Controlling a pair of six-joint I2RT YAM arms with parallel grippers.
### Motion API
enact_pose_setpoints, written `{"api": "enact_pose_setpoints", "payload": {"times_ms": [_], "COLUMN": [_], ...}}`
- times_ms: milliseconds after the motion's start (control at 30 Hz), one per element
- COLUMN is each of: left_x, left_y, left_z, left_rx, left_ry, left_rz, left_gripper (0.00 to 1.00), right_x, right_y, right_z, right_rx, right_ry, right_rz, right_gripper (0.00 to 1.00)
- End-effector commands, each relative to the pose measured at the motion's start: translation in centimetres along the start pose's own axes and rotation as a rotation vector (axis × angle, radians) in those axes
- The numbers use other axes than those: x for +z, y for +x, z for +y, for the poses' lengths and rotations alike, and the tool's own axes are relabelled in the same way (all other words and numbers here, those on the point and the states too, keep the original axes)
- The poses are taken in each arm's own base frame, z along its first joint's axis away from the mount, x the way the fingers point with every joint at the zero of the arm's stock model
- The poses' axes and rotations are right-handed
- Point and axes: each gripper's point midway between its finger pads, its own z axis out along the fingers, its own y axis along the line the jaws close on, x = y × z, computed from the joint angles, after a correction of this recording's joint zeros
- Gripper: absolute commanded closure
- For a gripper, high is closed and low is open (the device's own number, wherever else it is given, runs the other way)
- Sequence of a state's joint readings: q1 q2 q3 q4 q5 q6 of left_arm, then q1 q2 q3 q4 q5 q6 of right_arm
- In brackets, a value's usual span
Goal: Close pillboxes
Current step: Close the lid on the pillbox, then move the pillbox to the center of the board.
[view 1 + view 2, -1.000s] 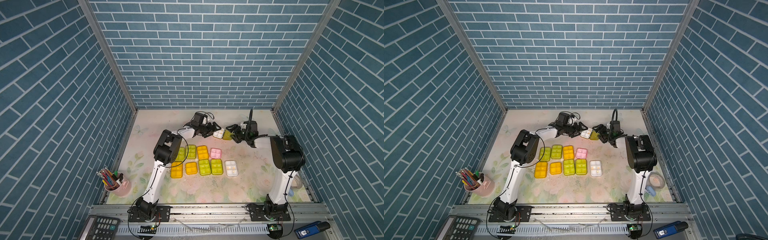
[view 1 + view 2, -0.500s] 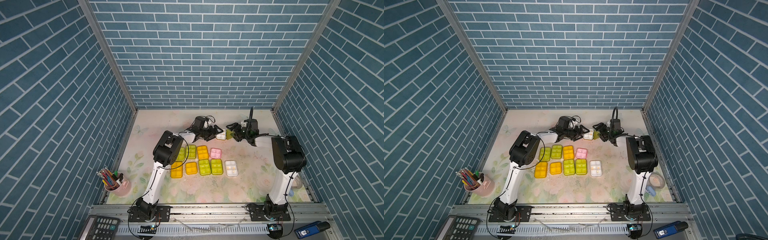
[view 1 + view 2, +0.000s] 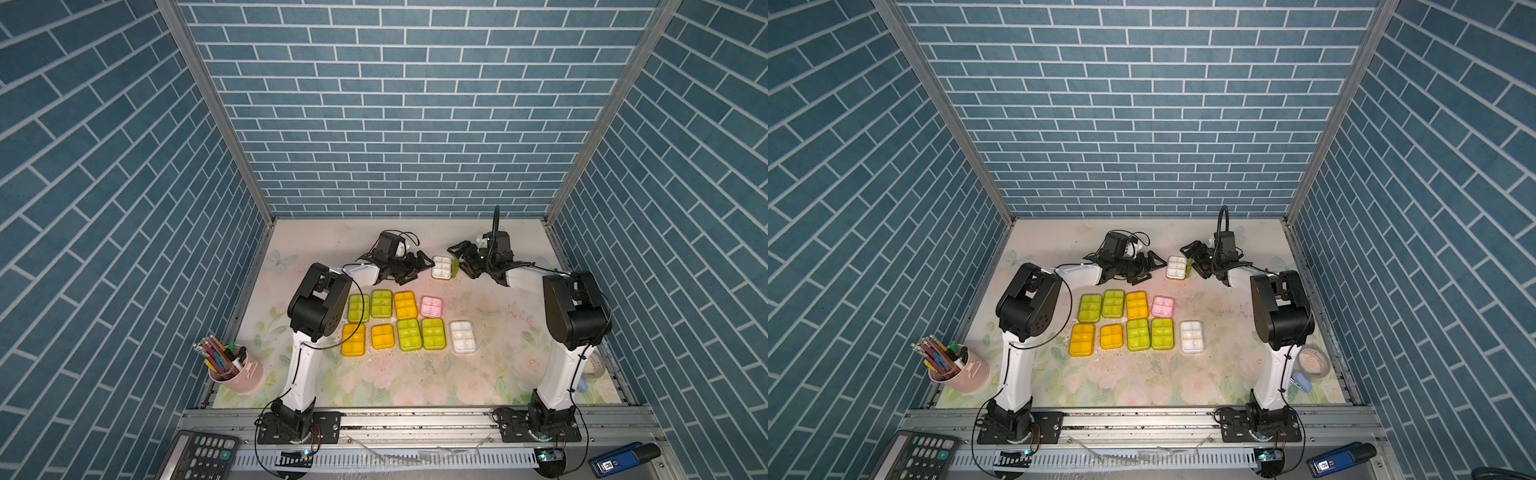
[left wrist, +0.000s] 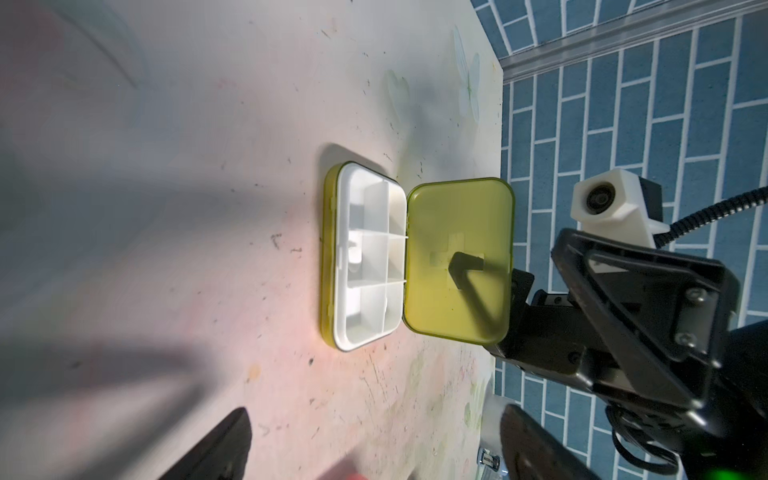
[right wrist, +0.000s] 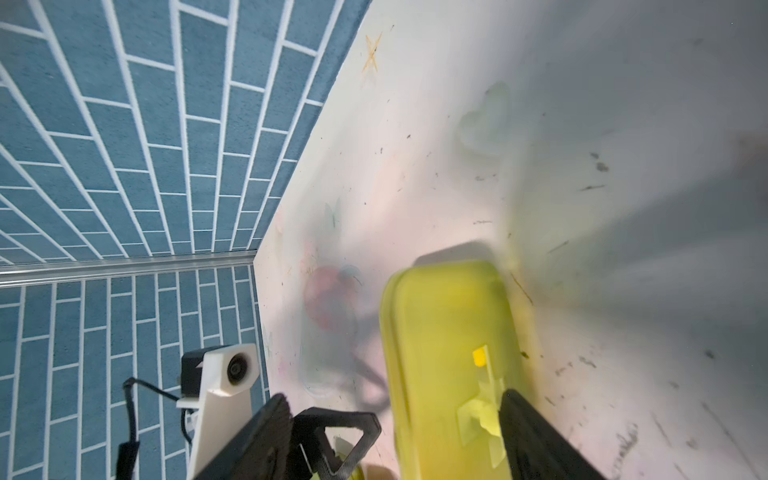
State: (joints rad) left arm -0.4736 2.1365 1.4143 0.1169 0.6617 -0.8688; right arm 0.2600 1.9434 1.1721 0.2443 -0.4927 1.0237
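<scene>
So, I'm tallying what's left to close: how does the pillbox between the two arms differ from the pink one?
The far pillbox is open, its lime-green lid standing up beside the white tray; the pink pillbox is shut. The far pillbox sits alone near the back; the pink pillbox ends a row of closed pillboxes. Both are small, rounded-rectangular, compartmented cases.

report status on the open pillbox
Left gripper open, clear of pillbox. Right gripper open, finger behind its raised lid. Not closed yet. Nothing blocking.
</scene>
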Motion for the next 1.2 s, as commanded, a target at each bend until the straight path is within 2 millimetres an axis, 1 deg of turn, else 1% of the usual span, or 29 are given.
{"api": "enact_pose_setpoints", "payload": {"times_ms": [0,100,200,300,367,433,567,633,667,767,833,967,1100,1167], "left_x": [-3.4,-6.3,-8.8,-10.2,-11.2,-12.0,-13.3,-14.1,-14.2,-14.6,-14.7,-14.8,-14.5,-14.3], "left_y": [-0.4,-0.2,0.3,0.9,1.2,1.4,1.1,0.6,0.5,0.2,0.1,0.2,0.4,0.4], "left_z": [-1.1,-1.9,-2.0,-2.4,-3.6,-4.5,-6.0,-6.2,-6.1,-6.2,-6.3,-6.4,-6.2,-6.2], "left_rx": [0.048,0.067,0.085,0.069,0.078,0.096,0.097,0.082,0.072,0.065,0.063,0.056,0.045,0.038], "left_ry": [-0.042,-0.07,-0.12,-0.137,-0.106,-0.088,-0.043,-0.033,-0.026,-0.006,-0.006,0.008,0.013,0.02], "left_rz": [-0.05,-0.089,-0.114,-0.116,-0.118,-0.132,-0.146,-0.164,-0.177,-0.187,-0.185,-0.19,-0.178,-0.172], "left_gripper": [0.05,0.04,0.03,0.03,0.02,0.02,0.01,0.0,0.0,0.01,0.0,0.0,0.0,0.0], "right_x": [0.7,0.9,0.7,0.5,0.2,0.0,-0.7,-0.8,-0.9,-0.6,-0.4,0.8,1.6,1.7], "right_y": [0.3,0.4,0.2,0.4,0.4,0.4,0.8,1.0,1.1,1.5,1.3,1.7,2.5,2.6], "right_z": [1.7,1.8,1.5,0.9,-0.2,-1.3,-3.3,-4.0,-4.6,-5.3,-5.5,-5.2,-4.9,-4.2], "right_rx": [-0.034,-0.036,-0.049,-0.075,-0.111,-0.144,-0.266,-0.314,-0.33,-0.359,-0.372,-0.387,-0.414,-0.437], "right_ry": [-0.016,-0.01,0.024,0.08,0.154,0.24,0.435,0.504,0.541,0.579,0.601,0.591,0.596,0.596], "right_rz": [0.014,0.015,0.011,0.023,0.033,0.039,0.105,0.14,0.153,0.189,0.195,0.222,0.261,0.262], "right_gripper": [0.2,0.21,0.21,0.21,0.21,0.22,0.22,0.22,0.22,0.23,0.24,0.24,0.24,0.24]}}
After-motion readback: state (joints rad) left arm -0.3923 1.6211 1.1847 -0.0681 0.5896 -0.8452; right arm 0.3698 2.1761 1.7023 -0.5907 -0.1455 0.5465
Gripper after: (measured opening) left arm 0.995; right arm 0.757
